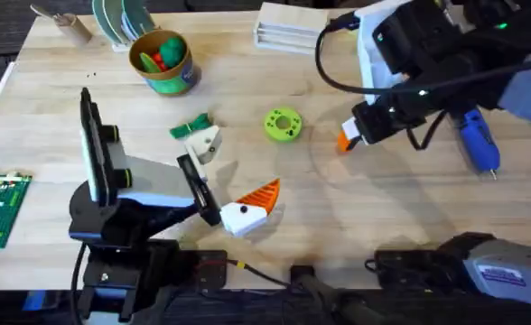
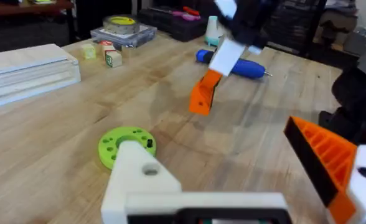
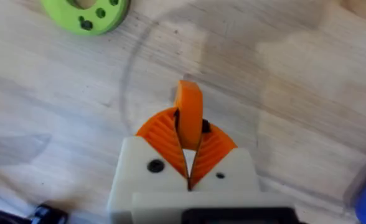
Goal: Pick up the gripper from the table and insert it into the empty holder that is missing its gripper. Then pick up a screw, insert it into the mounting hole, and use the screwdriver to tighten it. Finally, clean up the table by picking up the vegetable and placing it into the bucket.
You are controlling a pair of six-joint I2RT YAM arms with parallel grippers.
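One step partly done: right gripper (image 3: 188, 163) pinches the gripper (image 3: 188, 115) shut; left gripper (image 1: 238, 209) gapes empty; insertion, screw, cleanup remain.

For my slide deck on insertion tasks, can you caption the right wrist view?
Right gripper pinches the small orange gripper above the wooden table, lime-green disc nearby.
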